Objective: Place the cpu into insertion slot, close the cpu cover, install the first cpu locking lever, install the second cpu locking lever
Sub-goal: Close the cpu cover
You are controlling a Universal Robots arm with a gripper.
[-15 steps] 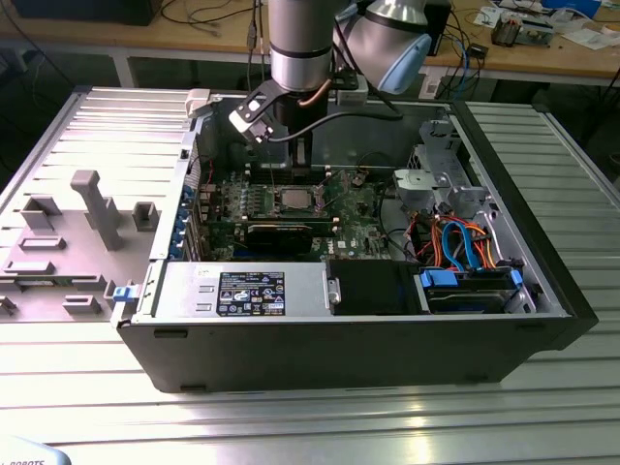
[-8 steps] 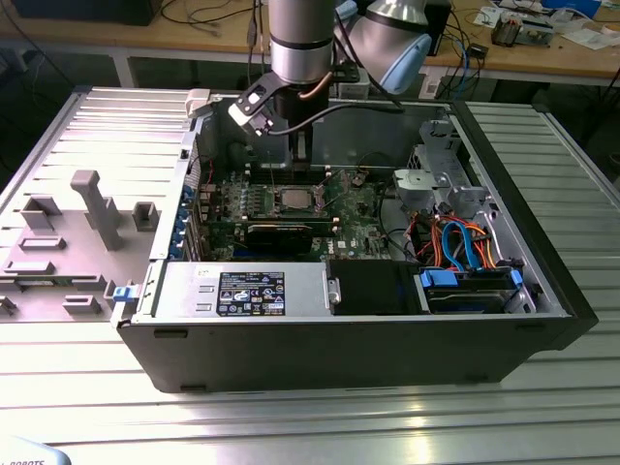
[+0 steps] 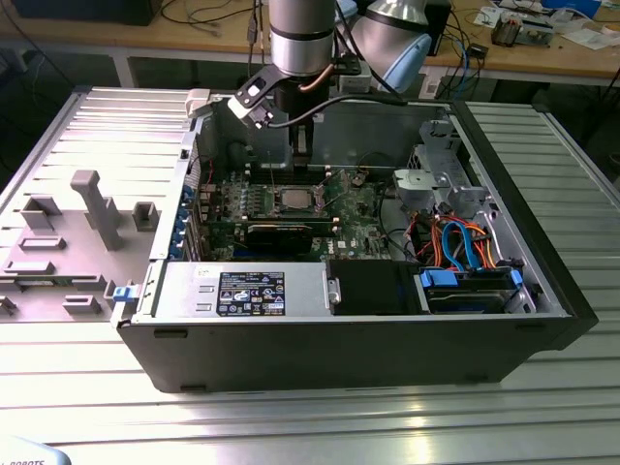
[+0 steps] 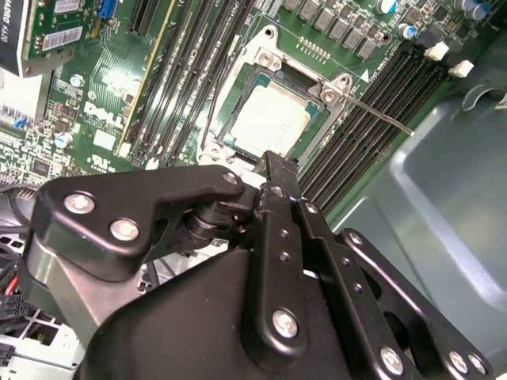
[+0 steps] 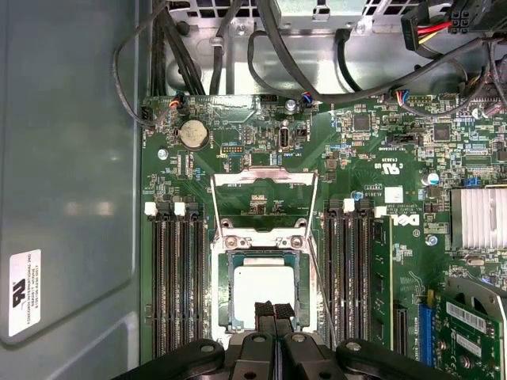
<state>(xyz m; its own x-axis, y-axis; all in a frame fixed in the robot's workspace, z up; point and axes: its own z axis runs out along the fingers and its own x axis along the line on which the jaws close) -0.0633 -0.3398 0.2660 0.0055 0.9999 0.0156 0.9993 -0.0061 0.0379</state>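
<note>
The cpu [image 5: 265, 286] lies silver face up in the insertion slot [image 5: 230, 273] on the green board; it also shows in the second wrist view [image 4: 269, 119] and the exterior view [image 3: 294, 201]. The cpu cover [image 5: 265, 179] is swung open at the slot's far edge, with the board visible through its window. Thin wire levers [image 5: 215, 207] run along both sides, and one rod [image 4: 380, 117] sticks out over the memory slots. My gripper [image 5: 274, 310] hangs just over the cpu's near edge, its fingertips [image 5: 264, 310] pressed together with nothing visible between them.
Black memory slots [image 5: 176, 277] flank the socket on both sides. A coin battery [image 5: 192, 134], cables [image 5: 301, 39] and a finned heatsink [image 5: 479, 218] lie around it. The grey case wall [image 5: 71, 158] stands close by. A drive cage [image 3: 441, 179] and power supply [image 3: 242, 289] fill the case.
</note>
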